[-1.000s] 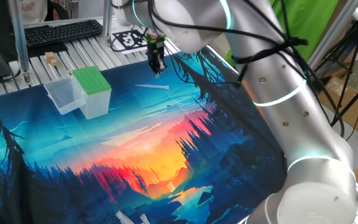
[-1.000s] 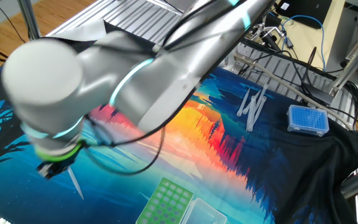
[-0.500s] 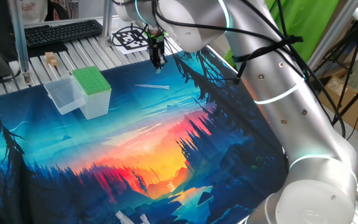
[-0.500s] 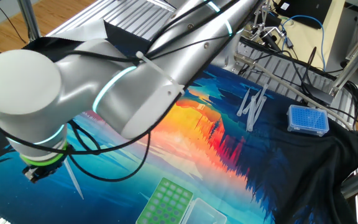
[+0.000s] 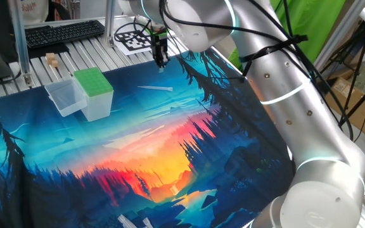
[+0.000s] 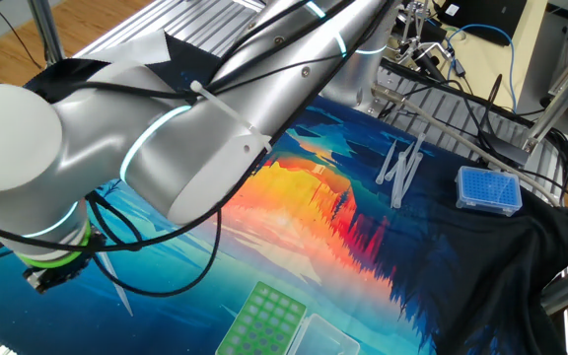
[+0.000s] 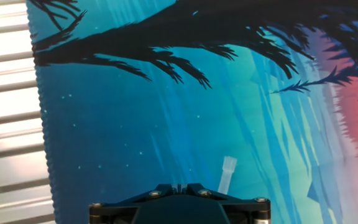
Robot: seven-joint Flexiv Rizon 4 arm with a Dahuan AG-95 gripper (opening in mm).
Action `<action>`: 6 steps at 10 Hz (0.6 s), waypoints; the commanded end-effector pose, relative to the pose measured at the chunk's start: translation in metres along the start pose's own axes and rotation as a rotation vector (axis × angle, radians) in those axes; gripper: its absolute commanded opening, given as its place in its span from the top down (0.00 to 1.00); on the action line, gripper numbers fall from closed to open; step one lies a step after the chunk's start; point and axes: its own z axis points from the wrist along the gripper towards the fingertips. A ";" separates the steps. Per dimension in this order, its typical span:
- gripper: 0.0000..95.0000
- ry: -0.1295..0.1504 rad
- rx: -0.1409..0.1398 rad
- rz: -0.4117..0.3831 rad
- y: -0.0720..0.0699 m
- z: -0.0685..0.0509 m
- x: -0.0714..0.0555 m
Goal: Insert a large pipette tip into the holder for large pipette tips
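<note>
The large pipette tip (image 5: 155, 88) lies flat on the printed mat, a thin whitish cone; it also shows in the other fixed view (image 6: 116, 286) and in the hand view (image 7: 227, 174). My gripper (image 5: 161, 61) hangs above the mat's far edge, behind the tip and apart from it. In the hand view its jaws meet at the bottom edge (image 7: 179, 185), shut and empty. The holder for large pipette tips (image 5: 94, 83), green-topped with whitish sides, stands left of the tip; it also shows in the other fixed view (image 6: 264, 320).
A clear plastic tub (image 5: 65, 97) touches the holder's left side. Several more tips (image 6: 398, 168) and a blue tip box (image 6: 488, 189) lie at the mat's opposite end. A keyboard (image 5: 62, 31), a printed marker (image 5: 132, 39) and a small block (image 5: 51, 60) sit on the slatted table.
My gripper has drawn back from the tip toward the mat's far edge. The tip and the holder have not moved.
</note>
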 end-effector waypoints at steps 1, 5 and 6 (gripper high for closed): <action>1.00 0.010 -0.005 0.009 -0.003 -0.001 0.000; 1.00 -0.023 0.007 0.051 -0.003 -0.001 0.000; 1.00 -0.040 0.012 0.059 -0.003 -0.001 0.000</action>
